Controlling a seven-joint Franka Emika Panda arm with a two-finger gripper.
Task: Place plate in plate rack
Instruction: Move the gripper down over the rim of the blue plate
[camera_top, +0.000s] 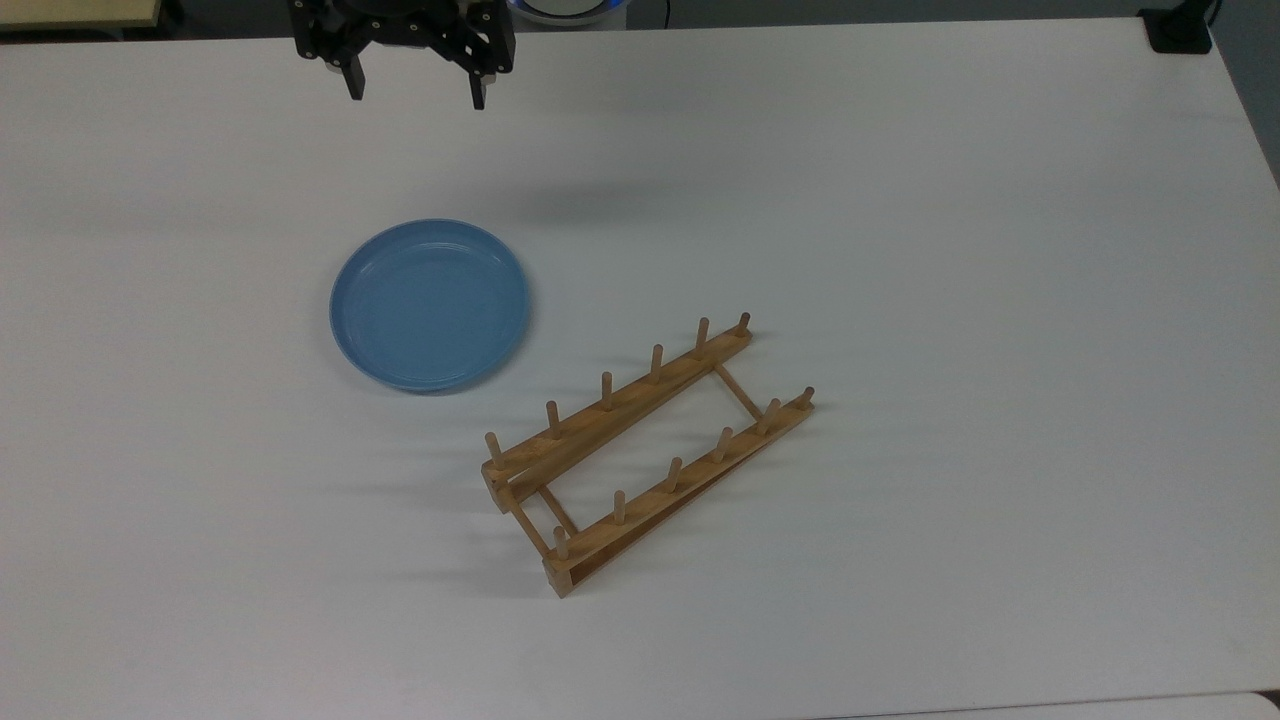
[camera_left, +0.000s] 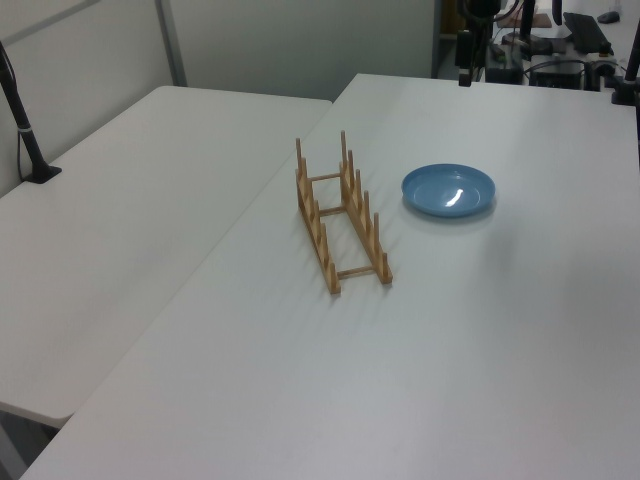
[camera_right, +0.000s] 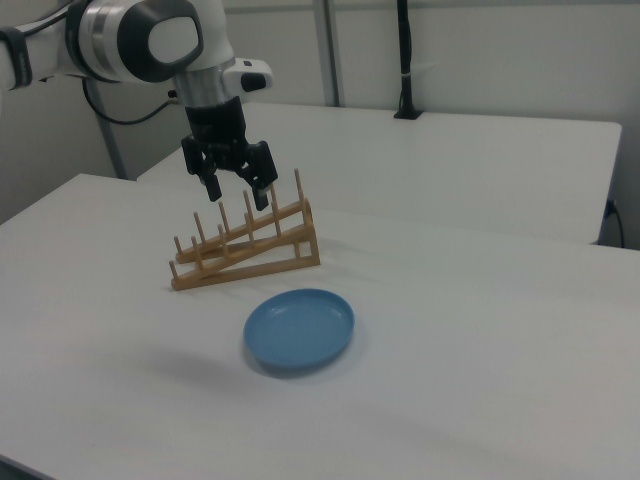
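A light-blue plate (camera_top: 430, 303) lies flat on the white table (camera_top: 900, 200), also seen as the plate (camera_left: 448, 190) and the plate (camera_right: 299, 329). The wooden plate rack (camera_top: 645, 455) stands just to the top view's lower right of it, with nothing between its pegs; the rack (camera_left: 340, 212) and the rack (camera_right: 245, 246) show the same. My black gripper (camera_top: 415, 95) hangs open high above the table at the top view's upper edge, well apart from the plate. In the right view the gripper (camera_right: 236, 193) hovers in the air, overlapping the rack in the picture.
A second white table (camera_left: 120, 200) adjoins this one on the left view's left. A black post (camera_left: 25, 130) is clamped there. Cables and equipment (camera_left: 560, 50) sit beyond the table's far end in the left view. Wide bare tabletop surrounds plate and rack.
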